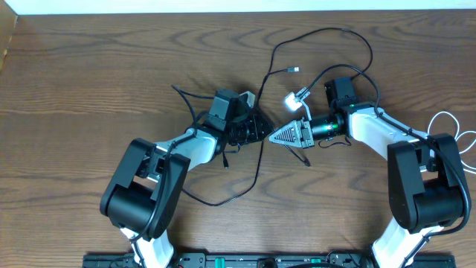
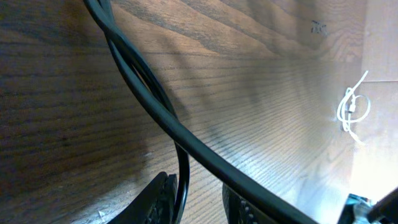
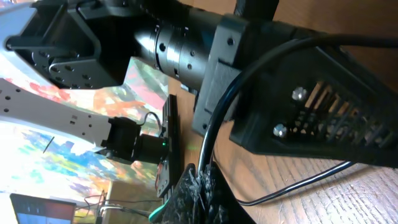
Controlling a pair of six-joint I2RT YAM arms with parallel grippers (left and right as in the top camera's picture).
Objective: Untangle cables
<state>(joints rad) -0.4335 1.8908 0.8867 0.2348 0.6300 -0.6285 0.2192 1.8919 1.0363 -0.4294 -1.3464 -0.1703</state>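
The long black cable [image 1: 259,167] loops over the middle of the table, with a small plug end [image 1: 295,70] lying at the back. My right gripper [image 1: 272,138] points left and is shut on the black cable [image 3: 214,124], which enters its pinched tips [image 3: 204,174]. My left gripper [image 1: 262,130] faces it, almost tip to tip. In the left wrist view the black cable [image 2: 134,81] runs between the jaws [image 2: 199,186]. It lies against the left finger [image 2: 163,193], with a gap to the other finger. The white cable [image 1: 455,132] lies coiled at the far right [image 2: 353,112], away from both grippers.
The left arm's body [image 3: 186,43] fills the right wrist view just above the table. Thick black arm wires [image 1: 349,71] hang around the right wrist. The table's back edge [image 1: 238,13] is far from both grippers.
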